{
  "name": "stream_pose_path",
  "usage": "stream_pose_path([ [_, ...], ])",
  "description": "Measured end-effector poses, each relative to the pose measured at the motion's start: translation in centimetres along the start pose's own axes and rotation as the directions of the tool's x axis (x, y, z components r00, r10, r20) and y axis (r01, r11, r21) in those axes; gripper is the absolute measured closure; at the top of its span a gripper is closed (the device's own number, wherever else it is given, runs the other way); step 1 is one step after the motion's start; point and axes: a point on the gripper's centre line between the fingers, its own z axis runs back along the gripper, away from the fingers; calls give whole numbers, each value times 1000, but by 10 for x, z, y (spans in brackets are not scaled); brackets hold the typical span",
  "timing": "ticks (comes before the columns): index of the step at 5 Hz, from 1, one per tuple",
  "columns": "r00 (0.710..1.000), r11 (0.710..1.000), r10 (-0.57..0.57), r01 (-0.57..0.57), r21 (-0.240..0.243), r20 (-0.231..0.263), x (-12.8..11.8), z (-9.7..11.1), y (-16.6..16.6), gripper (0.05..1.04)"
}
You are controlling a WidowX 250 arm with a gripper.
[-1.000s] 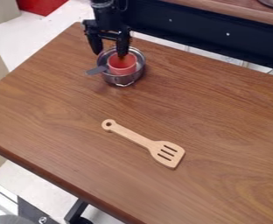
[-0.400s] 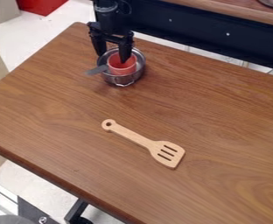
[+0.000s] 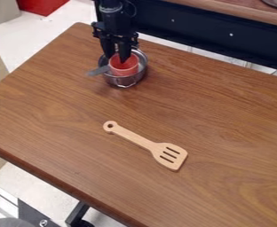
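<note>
**Black gripper (image 3: 117,59) at the red cup (image 3: 124,70)**

The red cup sits inside a shiny metal pot (image 3: 142,66) near the far left corner of the brown tabletop (image 3: 224,119). The gripper's fingers point down with a narrow gap between them. One dips into the cup; the other is by its left rim. I cannot tell if they pinch it. A wooden spatula (image 3: 138,140) lies flat, nearer the front.

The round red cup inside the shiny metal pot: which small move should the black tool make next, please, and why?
Probably close the black two-finger tool gently on the wall of the round red cup. One fingertip seems inside the cup, the other just outside its rim, over the shiny metal pot, with a gap between them.
</note>
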Motion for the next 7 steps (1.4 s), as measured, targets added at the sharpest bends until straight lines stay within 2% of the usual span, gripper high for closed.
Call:
stream_pose_path([
  [1,1000,1000,2,-2,7,-6,-1,-5,-2,827],
  [2,1000,1000,1,-1,11,-13,-2,-11,-2,683],
  [3,1000,1000,2,-1,14,-6,-1,-10,-2,898],
  [4,1000,1000,3,-3,-11,-11,-2,-11,-5,1015],
  [6,997,997,71,-72,-19,-28,-12,-9,4,1028],
  [7,993,993,114,-114,-4,5,-9,12,10,1028],
])
